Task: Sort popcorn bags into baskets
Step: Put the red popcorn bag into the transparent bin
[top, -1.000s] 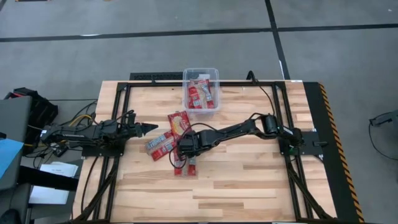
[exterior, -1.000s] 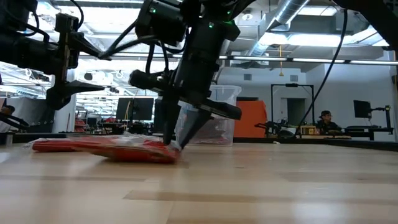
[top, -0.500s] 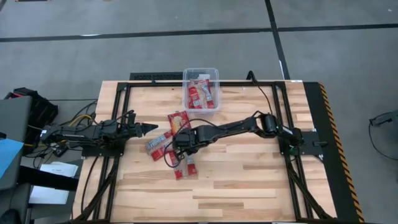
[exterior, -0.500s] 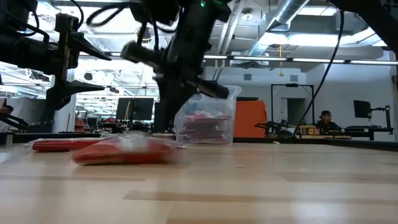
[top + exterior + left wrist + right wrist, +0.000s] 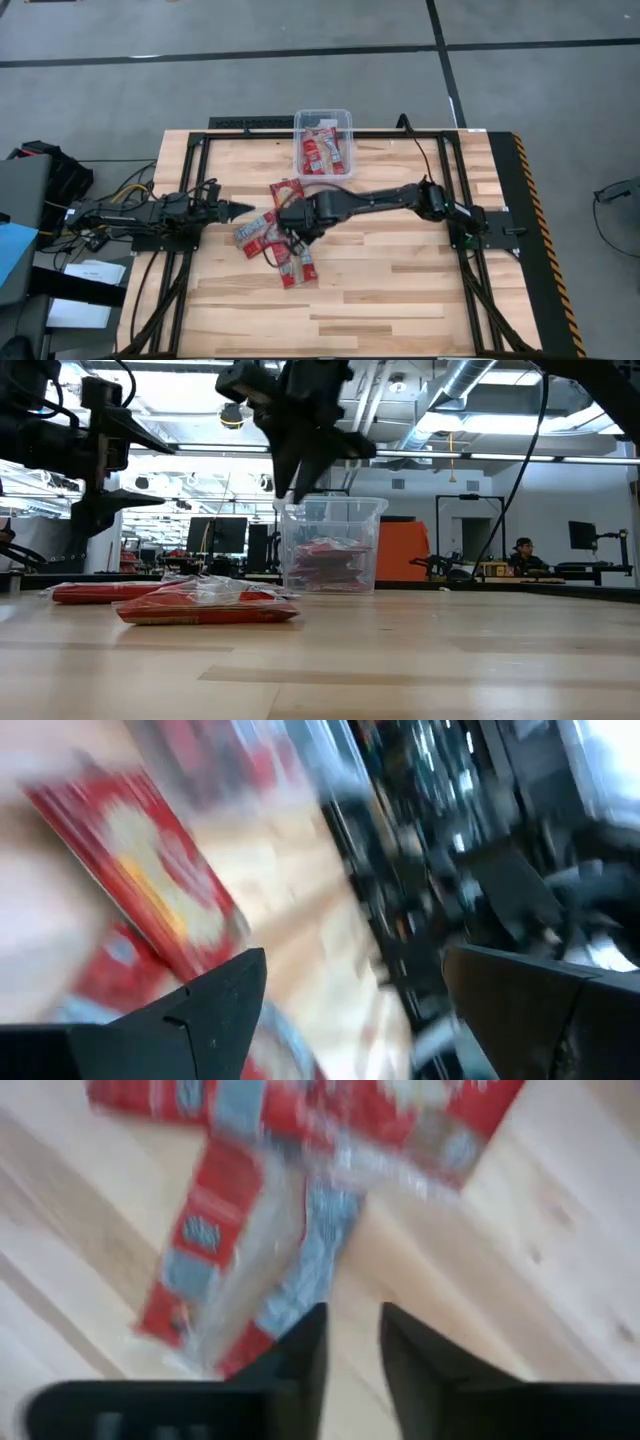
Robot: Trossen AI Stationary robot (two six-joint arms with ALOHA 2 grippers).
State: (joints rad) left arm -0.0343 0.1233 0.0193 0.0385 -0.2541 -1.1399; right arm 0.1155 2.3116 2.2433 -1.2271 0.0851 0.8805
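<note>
Several red popcorn packets [image 5: 258, 230] lie flat on the wooden table in a loose cluster; one [image 5: 287, 194] lies toward the bin, and others [image 5: 296, 266] lie nearer. In the low view they form a low pile [image 5: 205, 605]. The clear bin [image 5: 349, 140] stands at the far edge with a few packets [image 5: 322, 152] inside. My right gripper [image 5: 288, 222] hangs above the cluster, pointing down, partly open and empty [image 5: 352, 1320]. My left gripper [image 5: 243, 207] hovers level at the cluster's left side, open [image 5: 355, 955].
A black metal frame [image 5: 200, 150] runs around the table's edges. Bare wood [image 5: 400, 290] fills the near and right parts of the table. Cables trail off the left edge. A person [image 5: 520, 550] sits far off in the room behind.
My right gripper has risen off the packets and drifted toward the far edge, carrying nothing. The near packets slid and turned slightly on the table as it left.
</note>
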